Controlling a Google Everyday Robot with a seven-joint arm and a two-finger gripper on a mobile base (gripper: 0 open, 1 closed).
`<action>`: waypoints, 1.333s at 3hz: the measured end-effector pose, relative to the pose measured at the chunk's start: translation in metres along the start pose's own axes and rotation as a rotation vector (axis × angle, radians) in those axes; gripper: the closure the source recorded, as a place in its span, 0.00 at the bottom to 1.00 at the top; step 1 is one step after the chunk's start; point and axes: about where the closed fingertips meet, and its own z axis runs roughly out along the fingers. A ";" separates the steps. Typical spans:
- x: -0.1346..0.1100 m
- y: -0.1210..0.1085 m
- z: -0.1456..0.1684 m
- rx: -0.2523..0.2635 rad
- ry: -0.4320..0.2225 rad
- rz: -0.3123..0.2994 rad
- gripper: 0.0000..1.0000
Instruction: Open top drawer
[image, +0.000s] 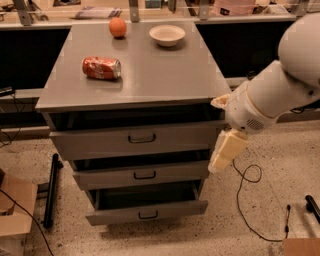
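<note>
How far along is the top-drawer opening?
Done: the top drawer stands partly out, with a dark gap showing above its front. In hand: the gripper hangs beside the drawer's right end, not on the wire handle. Left: get onto the handle and pull the drawer farther out.

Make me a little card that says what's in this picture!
Cabinet: grey, three drawers, each pulled out a little
Top drawer: widest, dark handle in the middle
On top: orange, white bowl, red can lying on its side
Gripper: hangs by the drawers' right ends, away from the handle
</note>
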 end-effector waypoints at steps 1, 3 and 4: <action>-0.007 -0.007 0.053 -0.010 -0.073 0.007 0.00; -0.015 -0.054 0.147 -0.037 -0.179 0.033 0.00; -0.011 -0.070 0.185 -0.066 -0.179 0.048 0.00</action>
